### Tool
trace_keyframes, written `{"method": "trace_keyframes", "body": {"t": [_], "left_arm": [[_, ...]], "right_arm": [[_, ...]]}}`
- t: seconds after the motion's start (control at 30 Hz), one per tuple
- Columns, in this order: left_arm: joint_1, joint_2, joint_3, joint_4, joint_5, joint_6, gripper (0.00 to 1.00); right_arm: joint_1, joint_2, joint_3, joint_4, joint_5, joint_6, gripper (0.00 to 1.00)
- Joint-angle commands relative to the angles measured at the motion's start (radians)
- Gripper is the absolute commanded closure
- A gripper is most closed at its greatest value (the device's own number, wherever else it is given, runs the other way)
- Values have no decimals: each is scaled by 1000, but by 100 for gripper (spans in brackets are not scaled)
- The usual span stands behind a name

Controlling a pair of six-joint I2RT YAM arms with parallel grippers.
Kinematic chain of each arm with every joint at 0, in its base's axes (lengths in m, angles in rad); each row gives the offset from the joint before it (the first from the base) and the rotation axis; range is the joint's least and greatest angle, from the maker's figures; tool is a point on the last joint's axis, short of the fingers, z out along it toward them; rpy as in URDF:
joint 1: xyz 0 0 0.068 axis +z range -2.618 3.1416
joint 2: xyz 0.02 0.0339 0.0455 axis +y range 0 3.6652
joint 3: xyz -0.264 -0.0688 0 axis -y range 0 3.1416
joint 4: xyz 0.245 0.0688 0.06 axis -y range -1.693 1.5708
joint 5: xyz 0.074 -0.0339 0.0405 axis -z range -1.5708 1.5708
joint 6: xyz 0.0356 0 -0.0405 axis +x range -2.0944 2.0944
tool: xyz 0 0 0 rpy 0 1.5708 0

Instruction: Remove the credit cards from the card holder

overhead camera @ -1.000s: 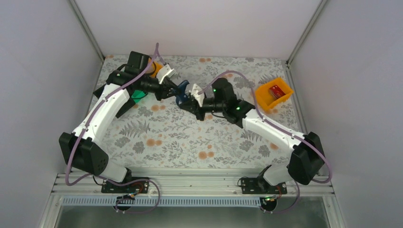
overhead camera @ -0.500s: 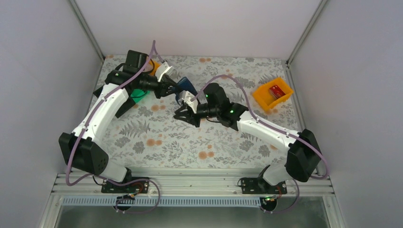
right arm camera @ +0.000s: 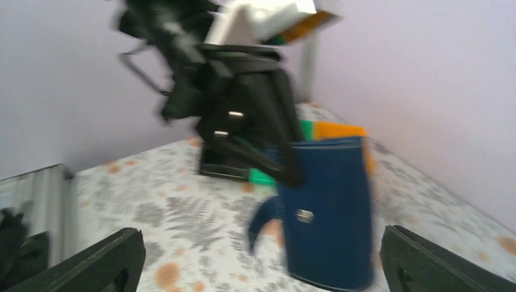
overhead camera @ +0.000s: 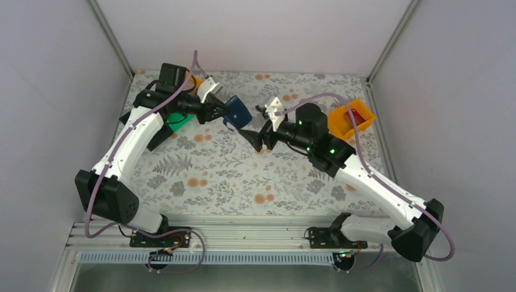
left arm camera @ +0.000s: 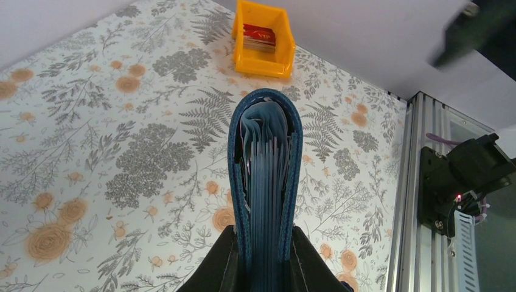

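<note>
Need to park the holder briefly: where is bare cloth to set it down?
Widest free patch: the near cloth between left arm, right arm and front rail. A smaller strip lies by the back wall, between the card holder and the right-hand orange bin. Crowded: far left corner, around the green bin.

The left arm [overhead camera: 131, 146] reached far forward, its gripper [overhead camera: 222, 114] pinched tight on the card holder [overhead camera: 238, 113]. The right arm [overhead camera: 371, 182] stretched diagonally inward from its base, its gripper [overhead camera: 263, 121] facing the left one with jaws spread wide, gripping nothing, a little apart.
</note>
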Motion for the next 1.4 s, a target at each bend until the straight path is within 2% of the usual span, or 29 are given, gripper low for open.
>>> {"method": "trace_keyframes", "body": {"t": [0.0, 0.1, 0.23, 0.4, 0.57, 0.7, 0.73, 0.77, 0.87, 0.9, 0.93, 0.97, 1.07, 1.1, 1.13, 1.17, 1.2, 1.37], "left_arm": [[3, -18, 16, -6, 28, 35, 98], [1, -18, 37, -48, 64, 94, 98], [-1, -37, 49, -122, 87, 206, 98], [0, -80, 40, -186, 38, 293, 98], [-1, -116, 71, -296, 82, 433, 98], [-7, -137, 79, -335, 109, 464, 98], [-9, -139, 78, -340, 114, 467, 98], [-12, -140, 78, -347, 120, 470, 98], [-15, -138, 91, -378, 142, 496, 98], [-16, -138, 98, -393, 147, 506, 98], [-16, -138, 107, -402, 152, 513, 98], [-16, -139, 113, -406, 153, 516, 98], [-16, -136, 140, -420, 146, 518, 96], [-15, -137, 148, -417, 134, 509, 80], [-15, -135, 151, -414, 117, 495, 59], [-14, -135, 155, -412, 100, 482, 44], [-15, -136, 155, -408, 77, 475, 34], [-12, -181, 118, -326, -62, 361, 29]], "right_arm": [[-32, 37, 32, -67, 299, 83, 1], [-32, 108, 77, -109, 268, 47, 1], [-37, 176, 136, -128, 104, -50, 1], [-71, 200, 204, -156, -92, -140, 1], [-83, 234, 258, -227, -182, -185, 1], [-86, 259, 300, -269, -302, -230, 3], [-86, 269, 316, -279, -324, -239, 7], [-86, 281, 334, -291, -345, -248, 15], [-86, 319, 383, -324, -411, -276, 51], [-87, 328, 392, -336, -437, -287, 64], [-90, 333, 398, -343, -458, -294, 82], [-94, 332, 394, -340, -470, -294, 94], [-118, 304, 356, -296, -492, -268, 96], [-127, 290, 345, -279, -493, -246, 96], [-138, 280, 337, -265, -495, -228, 96], [-147, 271, 335, -256, -498, -215, 96], [-155, 263, 334, -249, -500, -199, 96], [-170, 233, 347, -191, -501, -122, 96]]}}
